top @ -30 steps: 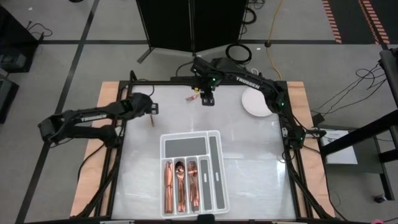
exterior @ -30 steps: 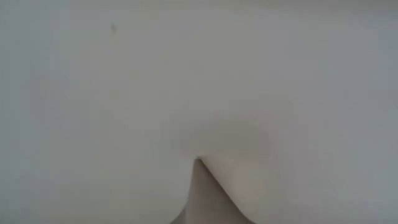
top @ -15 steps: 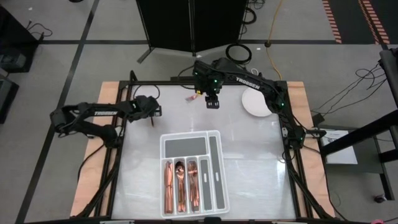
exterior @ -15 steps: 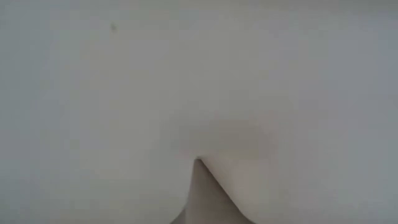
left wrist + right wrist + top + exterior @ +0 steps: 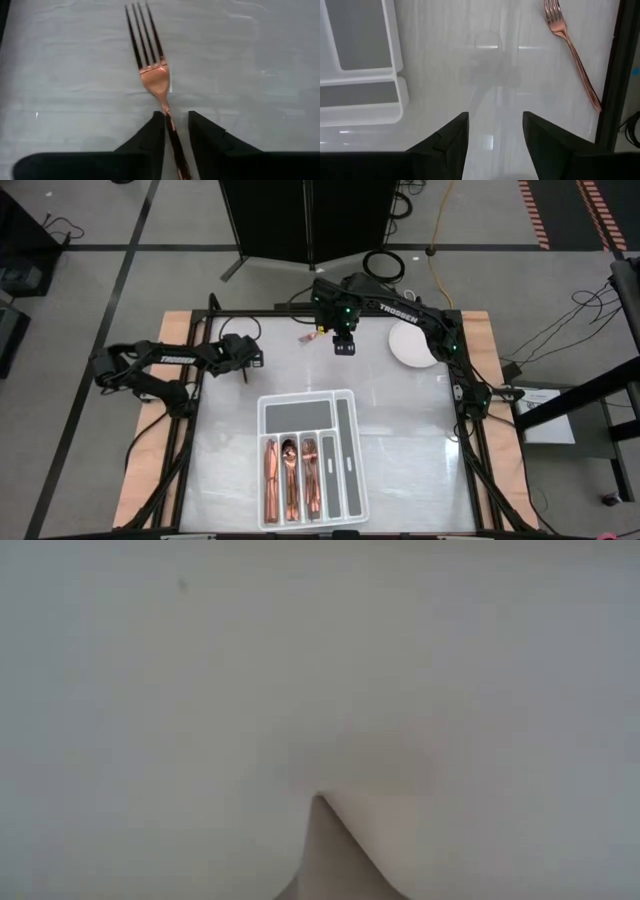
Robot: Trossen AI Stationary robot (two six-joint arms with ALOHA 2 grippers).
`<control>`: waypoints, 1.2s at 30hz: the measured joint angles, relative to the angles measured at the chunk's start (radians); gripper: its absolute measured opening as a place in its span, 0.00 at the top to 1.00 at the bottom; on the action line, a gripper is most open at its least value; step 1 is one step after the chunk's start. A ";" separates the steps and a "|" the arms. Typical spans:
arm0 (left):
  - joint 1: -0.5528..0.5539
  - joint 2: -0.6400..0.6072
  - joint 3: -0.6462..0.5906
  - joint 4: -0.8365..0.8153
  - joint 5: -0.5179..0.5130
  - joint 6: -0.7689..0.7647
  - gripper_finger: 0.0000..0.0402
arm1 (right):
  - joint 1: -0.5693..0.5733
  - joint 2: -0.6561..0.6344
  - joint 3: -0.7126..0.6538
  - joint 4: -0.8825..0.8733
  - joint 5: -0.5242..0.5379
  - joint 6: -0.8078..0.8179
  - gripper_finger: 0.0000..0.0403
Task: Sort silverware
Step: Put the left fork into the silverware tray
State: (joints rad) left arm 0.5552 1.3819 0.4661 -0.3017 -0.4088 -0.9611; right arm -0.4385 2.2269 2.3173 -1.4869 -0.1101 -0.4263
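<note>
the left gripper sits near the table's left edge, at the far side, with a copper fork running between its two dark fingers – the handle lies in the narrow gap, the tines point away over the pale table. the fingers stand close on either side of the handle, but whether they actually press it i cannot tell. from above, that fork shows as a thin dark sliver just at the gripper's tip

the right gripper hangs over the far middle of the table with its fingers spread wide and nothing between them. a second fork lies flat on the table beside a dark frame rail – in the high view it is the small pink streak just left of the right gripper

the white divided tray lies at the near middle of the table; three of its long slots hold copper silverware, the other compartments show only grey bottoms. a round white plate rests near the far right corner

the low view shows a pale blur with a brownish pointed shape at the bottom
</note>
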 joint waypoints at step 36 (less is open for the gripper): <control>-0.145 -0.300 -0.005 -0.031 0.211 0.051 0.99 | -0.065 0.000 0.000 -0.008 -0.080 0.015 0.56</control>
State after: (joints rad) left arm 0.4098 1.0814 0.4606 -0.3332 -0.1974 -0.9104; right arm -0.5034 2.2269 2.3169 -1.4949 -0.1902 -0.4118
